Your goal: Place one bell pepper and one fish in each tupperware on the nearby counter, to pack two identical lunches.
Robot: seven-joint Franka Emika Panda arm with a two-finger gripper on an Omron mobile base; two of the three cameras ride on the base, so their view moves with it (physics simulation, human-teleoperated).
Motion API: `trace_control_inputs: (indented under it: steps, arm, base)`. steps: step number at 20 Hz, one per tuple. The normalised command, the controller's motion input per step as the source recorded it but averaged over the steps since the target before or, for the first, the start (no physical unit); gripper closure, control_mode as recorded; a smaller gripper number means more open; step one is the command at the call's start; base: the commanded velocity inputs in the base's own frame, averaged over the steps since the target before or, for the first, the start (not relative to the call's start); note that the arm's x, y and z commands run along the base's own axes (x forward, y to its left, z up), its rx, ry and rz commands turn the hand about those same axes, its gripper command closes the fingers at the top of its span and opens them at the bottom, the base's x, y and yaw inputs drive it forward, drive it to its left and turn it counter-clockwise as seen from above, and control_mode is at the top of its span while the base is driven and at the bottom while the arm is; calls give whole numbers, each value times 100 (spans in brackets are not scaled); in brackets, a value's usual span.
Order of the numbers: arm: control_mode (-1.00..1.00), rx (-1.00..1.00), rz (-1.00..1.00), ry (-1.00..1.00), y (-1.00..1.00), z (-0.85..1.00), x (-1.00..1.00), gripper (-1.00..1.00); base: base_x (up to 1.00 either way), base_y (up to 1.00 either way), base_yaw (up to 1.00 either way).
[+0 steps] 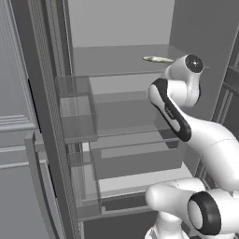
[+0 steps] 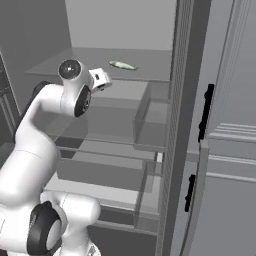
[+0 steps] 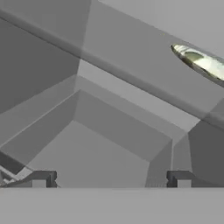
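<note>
The arm reached into an open fridge, its claw point(image 3: 111, 179) spread wide and grasping nothing, its two tips well apart at a clear bin just below the upper shelf point(image 1: 116, 60). One fish point(image 1: 158, 59) lay on that shelf, farther in, untouched. By my reading, packing had scarcely begun: this fish was not yet picked.

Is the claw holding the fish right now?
No, the fish lies on the upper fridge shelf, and the open claw is short of it with nothing between its fingers.
</note>
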Motion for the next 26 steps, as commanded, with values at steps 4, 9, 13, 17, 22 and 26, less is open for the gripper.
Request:
trace_control_inputs:
  steps: [4,9,13,17,22,26]
  arm:
    - [-100,-2,-18,-12,-4,70,33,-100]
    - [-100,-2,-17,0,-27,56,54,-100]
    - [-100,0,-11,4,-37,33,74,-100]
    - [-100,0,-8,10,-37,6,88,-100]
    - [-100,1,-2,11,-28,0,84,-100]
    - [-100,3,0,7,-16,0,73,-100]
  base:
    - [0,0,0]
    - [0,0,0]
    - [0,0,0]
    - [0,0,0]
    - [0,0,0]
    - [0,0,0]
